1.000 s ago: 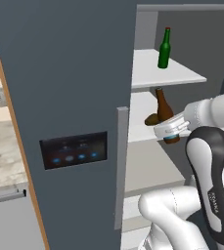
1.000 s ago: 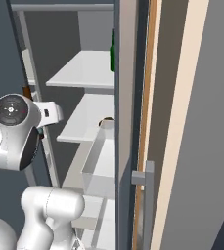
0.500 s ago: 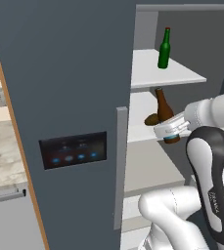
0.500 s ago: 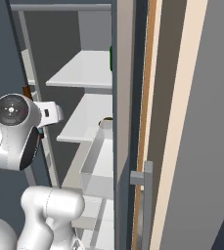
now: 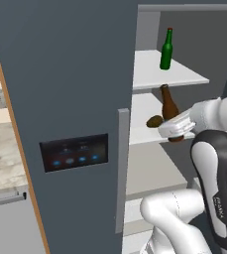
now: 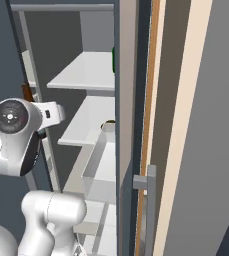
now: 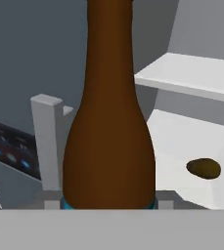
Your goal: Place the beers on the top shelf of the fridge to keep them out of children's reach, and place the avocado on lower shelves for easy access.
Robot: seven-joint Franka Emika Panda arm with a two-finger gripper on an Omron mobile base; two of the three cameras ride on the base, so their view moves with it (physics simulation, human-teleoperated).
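The brown bottle [image 5: 170, 106] is tilted, its long axis off vertical, at the front edge of a lower shelf [image 5: 144, 135]. The gripper [image 5: 177, 130] is at its base, with the fingers closed around it, so it is held. The top shelf [image 5: 184, 78] lies at twelve o'clock from the bottle, with the green bottle [image 5: 167, 49] standing on it. The avocado [image 5: 154, 121] sits on the lower shelf at nine o'clock, just beside the brown bottle. A lift straight up, then inward, seems called for.
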